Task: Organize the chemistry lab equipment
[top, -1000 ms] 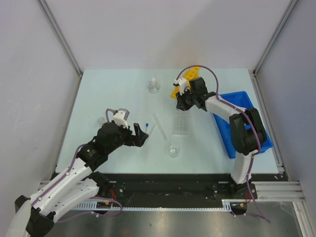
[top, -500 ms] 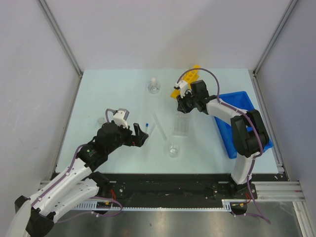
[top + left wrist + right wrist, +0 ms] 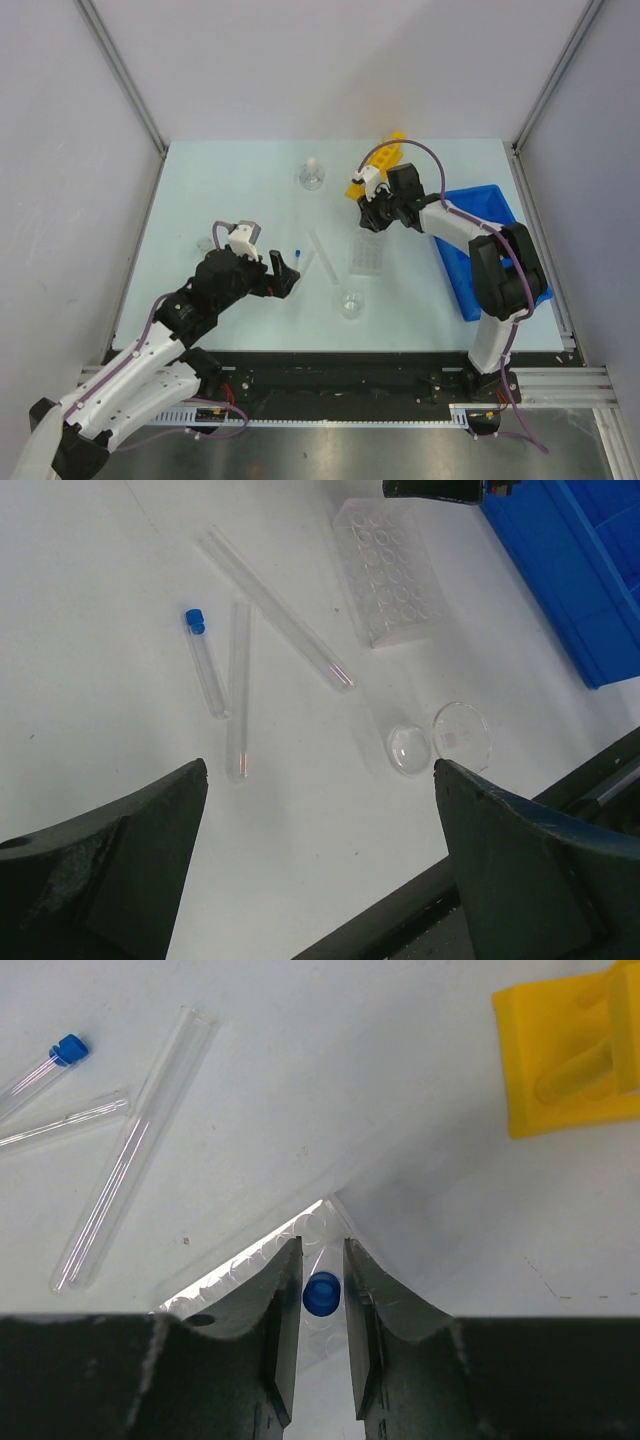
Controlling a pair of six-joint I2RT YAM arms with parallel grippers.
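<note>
My right gripper hangs over the far edge of the clear tray. Between its jaws a blue-capped tube stands upright in a tray well. The jaws are slightly parted, with a thin gap beside the cap. Another blue-capped tube lies on the table ahead of my left gripper, which is wide open and empty near the table's left middle. The yellow tube rack lies behind the right gripper. At the right edge is the blue bin. The stoppered flask stands at the back, and the small beaker near the front.
Two uncapped clear tubes lie beside the blue-capped tube, left of the tray. The beaker stands just ahead of my left gripper's right finger. White walls border the table on the left, right and back.
The right gripper's jaws have eased apart a little around the standing tube, and that wrist has shifted slightly to the right. The left arm has not moved.
</note>
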